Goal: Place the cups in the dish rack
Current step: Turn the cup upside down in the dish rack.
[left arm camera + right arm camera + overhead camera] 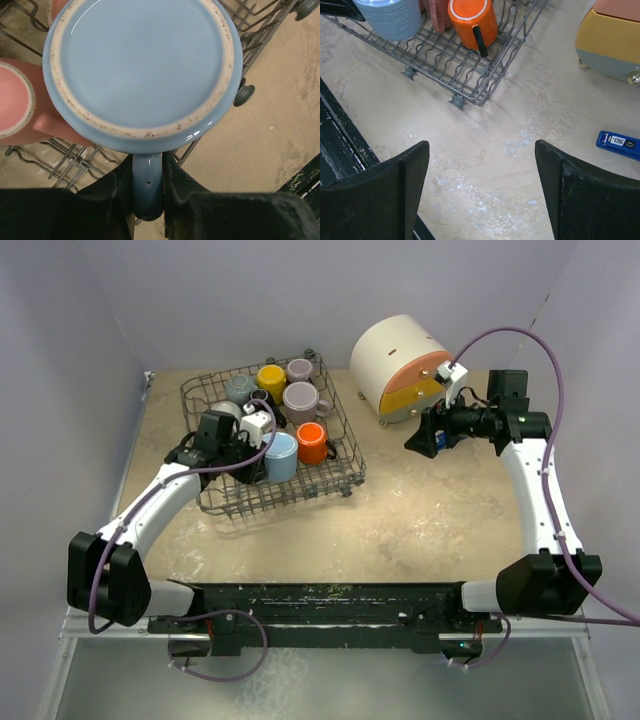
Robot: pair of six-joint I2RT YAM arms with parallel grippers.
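Note:
The grey wire dish rack [340, 465] sits left of the table's centre and holds several cups. A yellow cup [271, 377], a mauve cup [299, 369] and a grey cup [240, 388] are at the back. An orange cup [312, 442] is at the right. My left gripper [254, 460] is shut on the handle [147, 185] of a light blue cup [142, 70], which is bottom-up in the rack's near part beside a pink cup [20, 102]. My right gripper [425, 437] hangs open and empty over bare table right of the rack.
A big white cylinder [395, 350] with orange and yellow fronts stands at the back right, close behind the right gripper. A small blue packet [620, 144] lies on the table near it. The rack's near right corner [480, 100] rests on small feet.

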